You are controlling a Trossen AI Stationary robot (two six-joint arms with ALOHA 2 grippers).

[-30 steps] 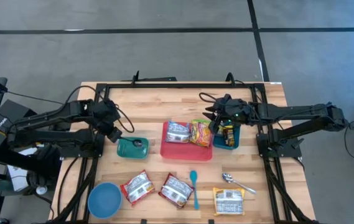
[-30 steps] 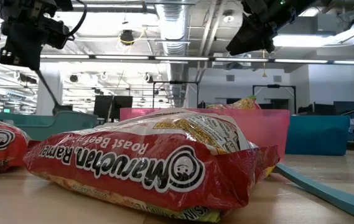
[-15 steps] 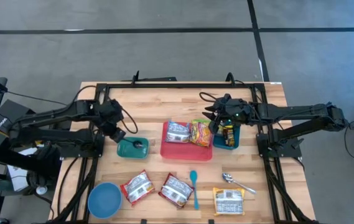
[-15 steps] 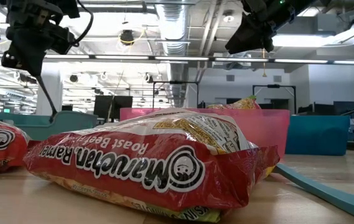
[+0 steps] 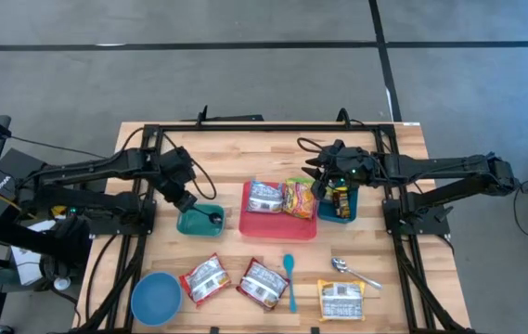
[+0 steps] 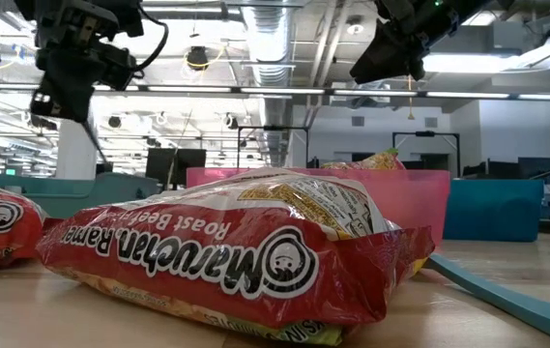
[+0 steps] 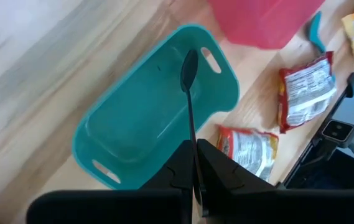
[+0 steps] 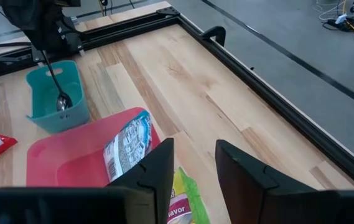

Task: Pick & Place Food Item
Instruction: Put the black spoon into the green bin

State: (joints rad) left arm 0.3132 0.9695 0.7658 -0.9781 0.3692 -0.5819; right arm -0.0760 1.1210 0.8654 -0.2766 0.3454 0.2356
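Note:
My left gripper (image 5: 182,198) is shut on a black spoon (image 8: 57,87) above the teal bin (image 5: 197,221). The spoon's bowl (image 7: 189,62) hangs inside the bin. My right gripper (image 5: 324,186) is open and empty, raised above the right end of the pink tray (image 5: 279,226). Two ramen packets (image 5: 265,196) (image 5: 299,198) lie in the tray. My right gripper's fingers (image 8: 164,168) show open in the right wrist view. My left gripper pinches the spoon's handle (image 7: 193,140) near its upper end between its two fingers, from above. The spoon hangs below the fingers, slightly slanted, with its bowl down inside the teal bin. Whether the bowl touches the bin I cannot tell.
Three ramen packets (image 5: 204,278) (image 5: 264,283) (image 5: 341,299), a teal spoon (image 5: 289,278), a metal spoon (image 5: 354,271) and a blue bowl (image 5: 156,298) lie near the front edge. A blue bin (image 5: 342,206) stands right of the tray. A black frame (image 5: 264,125) borders the table.
My left gripper has gone toward the table's right edge and a little nearer, over the teal bin, carrying the spoon. The spoon's bowl has shifted rightward inside the bin.

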